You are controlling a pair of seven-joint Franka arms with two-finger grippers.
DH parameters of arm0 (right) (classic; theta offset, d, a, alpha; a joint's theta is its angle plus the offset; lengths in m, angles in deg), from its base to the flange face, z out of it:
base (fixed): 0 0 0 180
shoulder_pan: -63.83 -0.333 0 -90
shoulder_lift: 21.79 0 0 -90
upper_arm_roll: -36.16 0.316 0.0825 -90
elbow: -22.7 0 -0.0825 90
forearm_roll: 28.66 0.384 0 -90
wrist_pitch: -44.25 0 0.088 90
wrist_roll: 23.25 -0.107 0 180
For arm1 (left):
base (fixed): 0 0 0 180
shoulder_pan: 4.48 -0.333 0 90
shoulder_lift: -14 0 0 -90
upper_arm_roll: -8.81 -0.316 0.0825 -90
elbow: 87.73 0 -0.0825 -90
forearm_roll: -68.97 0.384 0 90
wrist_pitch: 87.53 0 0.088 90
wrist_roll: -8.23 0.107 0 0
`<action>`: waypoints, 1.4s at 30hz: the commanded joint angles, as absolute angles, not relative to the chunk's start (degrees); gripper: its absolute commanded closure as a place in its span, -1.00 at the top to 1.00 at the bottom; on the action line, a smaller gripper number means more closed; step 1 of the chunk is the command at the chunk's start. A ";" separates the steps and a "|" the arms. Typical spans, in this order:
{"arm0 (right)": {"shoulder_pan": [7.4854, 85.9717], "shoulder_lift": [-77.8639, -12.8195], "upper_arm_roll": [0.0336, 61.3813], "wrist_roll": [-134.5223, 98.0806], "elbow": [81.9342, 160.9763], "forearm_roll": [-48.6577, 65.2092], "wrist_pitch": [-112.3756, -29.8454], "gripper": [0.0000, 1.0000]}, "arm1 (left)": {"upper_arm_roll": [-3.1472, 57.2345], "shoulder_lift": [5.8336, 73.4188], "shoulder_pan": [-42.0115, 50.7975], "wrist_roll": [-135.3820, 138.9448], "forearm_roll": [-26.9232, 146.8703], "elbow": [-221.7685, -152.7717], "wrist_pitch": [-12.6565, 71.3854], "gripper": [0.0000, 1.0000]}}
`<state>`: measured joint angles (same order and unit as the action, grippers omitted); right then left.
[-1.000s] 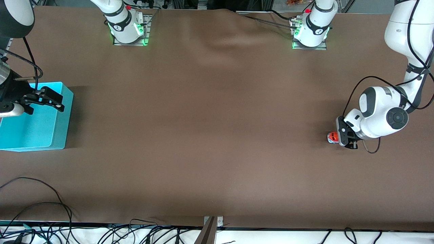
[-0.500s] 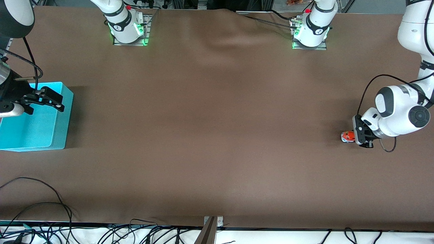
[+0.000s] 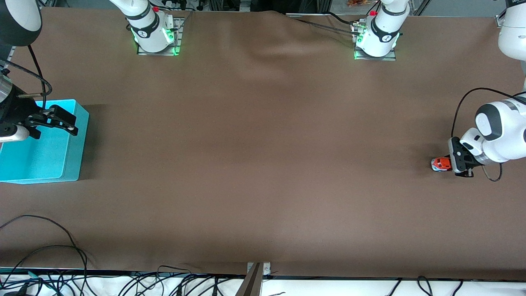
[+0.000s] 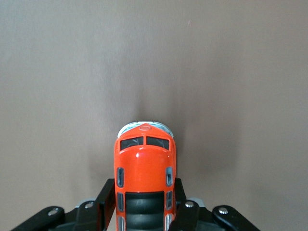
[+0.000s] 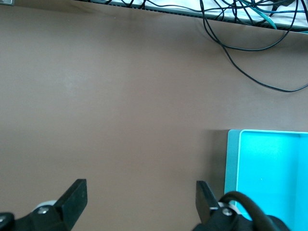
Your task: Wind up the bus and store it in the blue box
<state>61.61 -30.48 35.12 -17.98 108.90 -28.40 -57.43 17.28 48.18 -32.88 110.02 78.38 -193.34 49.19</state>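
The orange-red bus (image 3: 439,164) sits low on the brown cloth near the left arm's end of the table. My left gripper (image 3: 449,164) is shut on its rear half. In the left wrist view the bus (image 4: 144,161) points away from the camera, with a black finger (image 4: 107,199) pressed against each side and my left gripper (image 4: 143,204) closed around it. The blue box (image 3: 41,164) stands at the right arm's end of the table. My right gripper (image 3: 68,122) hangs open and empty over the box's rim and waits. The right wrist view shows its fingers spread (image 5: 139,197) beside the box (image 5: 269,173).
The brown cloth (image 3: 263,164) covers the table and has a wrinkle (image 3: 271,49) between the two arm bases. Loose black cables (image 3: 49,250) lie along the edge nearest the front camera, by a small metal bracket (image 3: 258,269).
My left gripper has drawn the bus backward along the cloth toward the left arm's end of the table. The right arm has not moved.
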 commanded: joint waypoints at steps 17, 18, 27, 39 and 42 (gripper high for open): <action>61.72 -30.84 35.37 -17.98 108.04 -29.10 -57.53 1.00 | 17.16 53.64 -37.26 115.02 80.92 -192.32 49.75 1.00; 61.72 -30.84 35.37 -18.07 108.04 -29.10 -57.53 1.00 | 17.24 53.38 -37.26 115.63 80.92 -192.32 49.75 1.00; 61.72 -30.84 35.37 -18.07 108.04 -29.10 -57.53 1.00 | 19.87 50.22 -36.74 117.22 80.74 -191.01 46.24 1.00; 61.72 -30.84 35.37 -18.07 108.04 -29.10 -57.53 1.00 | 20.93 38.80 -33.49 107.56 80.57 -190.13 31.74 1.00; 61.72 -30.84 35.37 -18.07 108.04 -29.10 -57.53 1.00 | 20.93 36.69 -32.61 103.96 80.48 -189.34 29.19 1.00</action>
